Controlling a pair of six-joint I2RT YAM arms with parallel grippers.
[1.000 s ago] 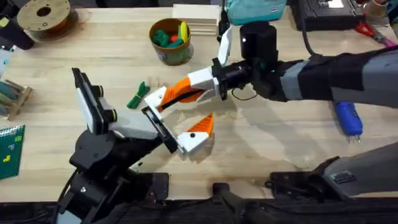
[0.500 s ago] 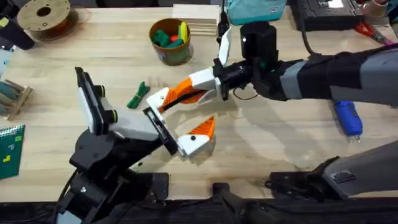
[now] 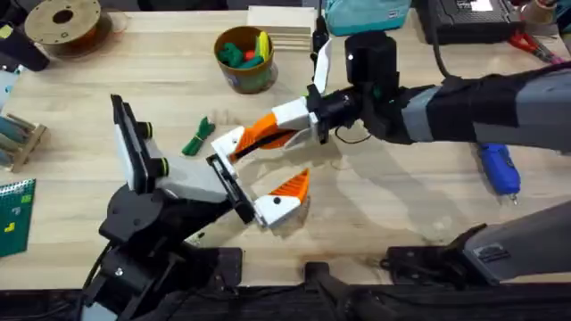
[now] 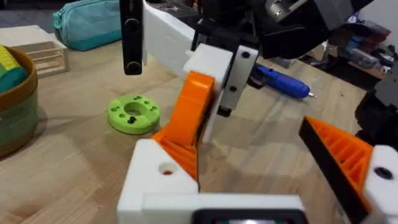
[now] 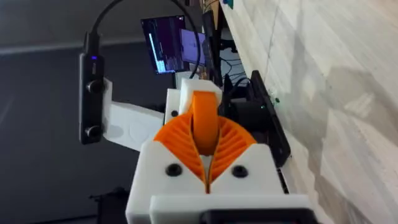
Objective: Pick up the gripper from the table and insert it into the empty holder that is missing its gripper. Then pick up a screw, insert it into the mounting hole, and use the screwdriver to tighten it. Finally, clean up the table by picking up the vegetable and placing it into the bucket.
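- Slightly shifted since a second ago, your left gripper [image 3: 259,178] gapes empty; its bare holder [image 3: 227,140] meets the gripper [image 3: 263,132] mid-tabletop.
- Your right gripper [image 3: 272,125] pinches it; misalignment could jam it.

Robotics lab, filament spool [image 3: 62,22], monitor [image 5: 171,45]

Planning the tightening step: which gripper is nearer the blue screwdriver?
Right. The screwdriver lies beside the right arm's forearm; the right gripper and the left gripper both sit mid-table, the right one marginally closer.
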